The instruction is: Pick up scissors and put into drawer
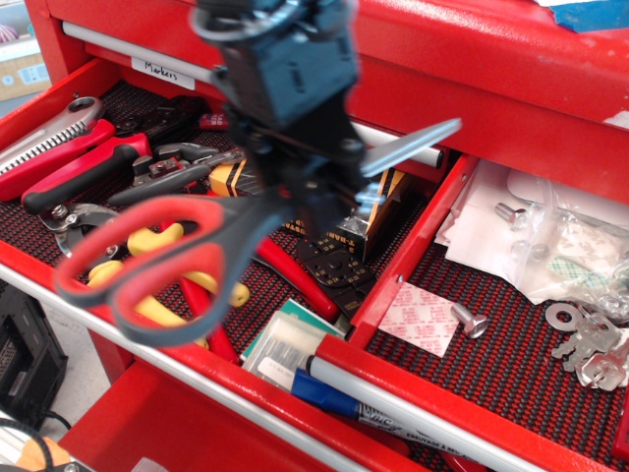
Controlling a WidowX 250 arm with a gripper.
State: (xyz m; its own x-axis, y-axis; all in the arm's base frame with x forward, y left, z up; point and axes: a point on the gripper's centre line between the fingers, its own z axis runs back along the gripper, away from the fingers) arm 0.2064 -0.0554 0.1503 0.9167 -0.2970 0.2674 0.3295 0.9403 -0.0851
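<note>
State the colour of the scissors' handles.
Orange-red and dark grey, on the scissors; only one view.
</note>
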